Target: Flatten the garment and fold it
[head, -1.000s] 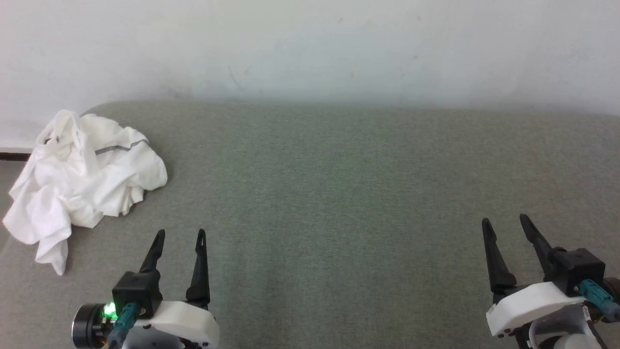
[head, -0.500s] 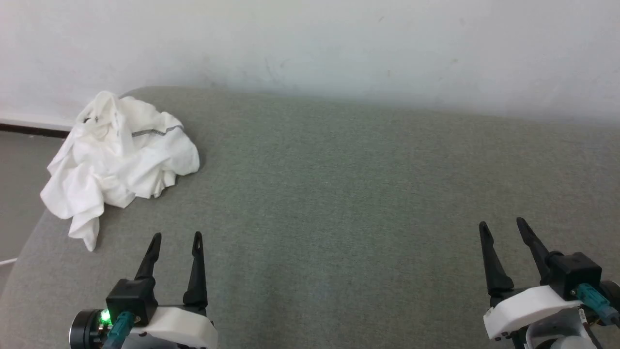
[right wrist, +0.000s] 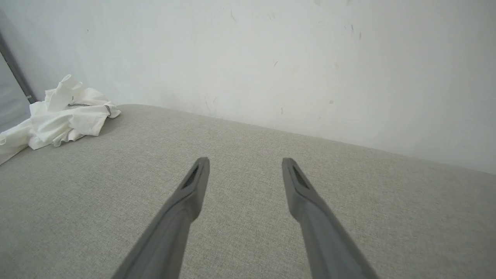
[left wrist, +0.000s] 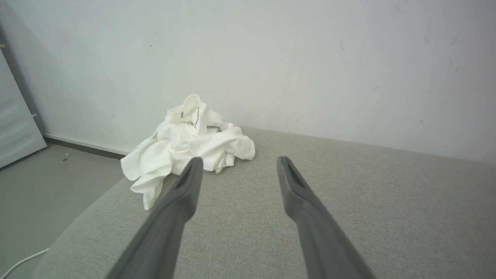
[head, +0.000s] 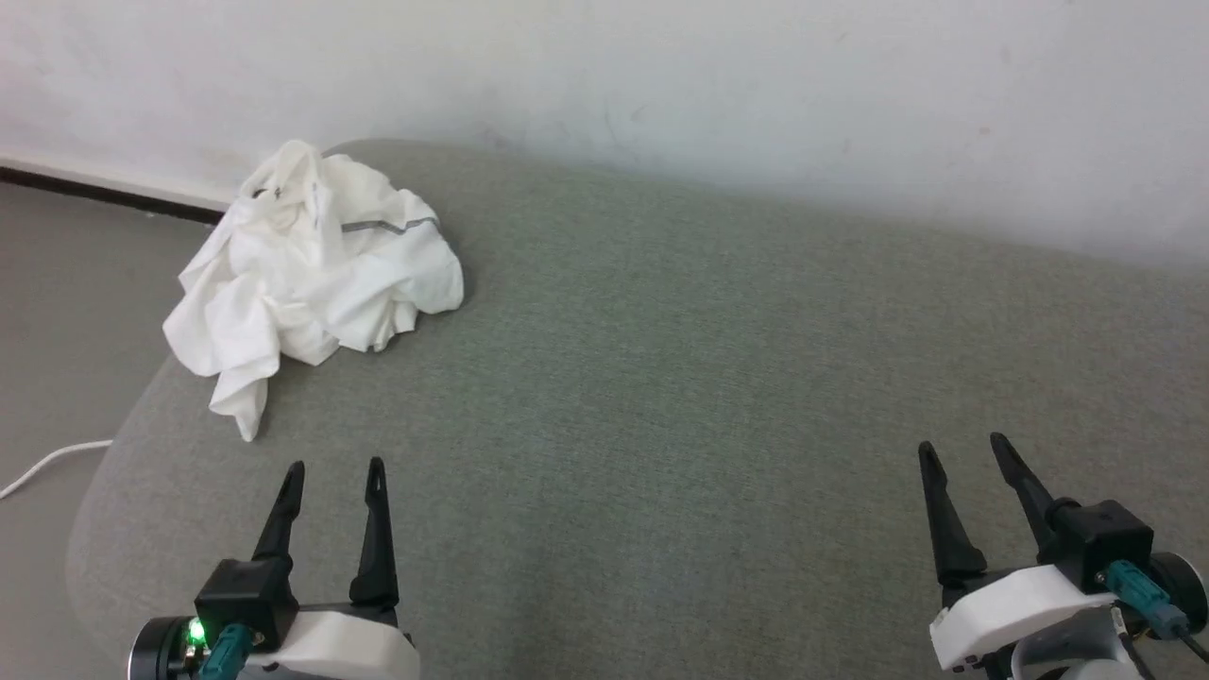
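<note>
The garment (head: 312, 264) is a crumpled white heap with a dark grey stitched seam, lying at the far left corner of the grey fabric surface (head: 708, 378). It also appears in the left wrist view (left wrist: 186, 147) just beyond the fingertips and in the right wrist view (right wrist: 62, 112) at the far left. My left gripper (head: 335, 467) stands open at the lower left, well short of the garment, holding nothing. My right gripper (head: 962, 446) is open at the lower right, far from the garment, over bare fabric.
A white wall (head: 661, 85) runs behind the fabric surface. Grey floor (head: 57, 312) lies beyond the rounded left edge, with a white cable (head: 47, 463) on it. A pale panel (left wrist: 15, 128) leans at the left in the left wrist view.
The head camera has turned left, so the whole scene has shifted right and the floor has come into view. Both grippers stay open but have moved a little; the garment lies unchanged.
</note>
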`<state>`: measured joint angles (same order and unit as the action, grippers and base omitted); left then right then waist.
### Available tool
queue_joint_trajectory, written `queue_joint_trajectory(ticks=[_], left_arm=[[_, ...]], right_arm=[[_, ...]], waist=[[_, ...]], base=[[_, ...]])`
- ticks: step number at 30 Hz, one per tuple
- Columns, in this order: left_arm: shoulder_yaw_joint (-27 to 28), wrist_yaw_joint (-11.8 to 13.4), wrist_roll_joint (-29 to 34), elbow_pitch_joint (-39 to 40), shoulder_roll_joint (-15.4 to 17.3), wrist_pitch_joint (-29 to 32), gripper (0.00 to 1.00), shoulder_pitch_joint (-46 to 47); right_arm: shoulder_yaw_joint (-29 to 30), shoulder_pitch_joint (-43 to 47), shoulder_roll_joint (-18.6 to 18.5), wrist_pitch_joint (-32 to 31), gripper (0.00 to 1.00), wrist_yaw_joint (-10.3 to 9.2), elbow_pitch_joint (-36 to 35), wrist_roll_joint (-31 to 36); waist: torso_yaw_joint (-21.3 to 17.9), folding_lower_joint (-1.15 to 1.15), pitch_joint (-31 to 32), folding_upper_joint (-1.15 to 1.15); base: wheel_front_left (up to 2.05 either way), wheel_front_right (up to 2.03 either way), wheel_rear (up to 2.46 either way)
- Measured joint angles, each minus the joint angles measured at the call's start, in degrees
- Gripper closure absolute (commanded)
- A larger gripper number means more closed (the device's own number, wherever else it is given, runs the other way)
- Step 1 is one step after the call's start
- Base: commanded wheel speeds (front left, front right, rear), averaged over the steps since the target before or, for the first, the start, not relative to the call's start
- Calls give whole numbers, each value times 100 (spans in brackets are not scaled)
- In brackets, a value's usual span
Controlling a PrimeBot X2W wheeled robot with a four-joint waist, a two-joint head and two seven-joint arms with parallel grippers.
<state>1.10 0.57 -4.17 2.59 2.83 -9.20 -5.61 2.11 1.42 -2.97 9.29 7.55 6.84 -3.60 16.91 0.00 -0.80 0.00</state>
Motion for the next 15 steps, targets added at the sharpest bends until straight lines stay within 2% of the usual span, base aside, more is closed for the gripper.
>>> queue_joint_trajectory(ticks=[15], left_arm=[[-8, 58, -152, 30, 0, -189, 0, -160]], right_arm=[[-65, -1, 1, 163, 0, 0, 185, 19]], waist=[[662, 0, -18, 1]], base=[[0, 0, 0]])
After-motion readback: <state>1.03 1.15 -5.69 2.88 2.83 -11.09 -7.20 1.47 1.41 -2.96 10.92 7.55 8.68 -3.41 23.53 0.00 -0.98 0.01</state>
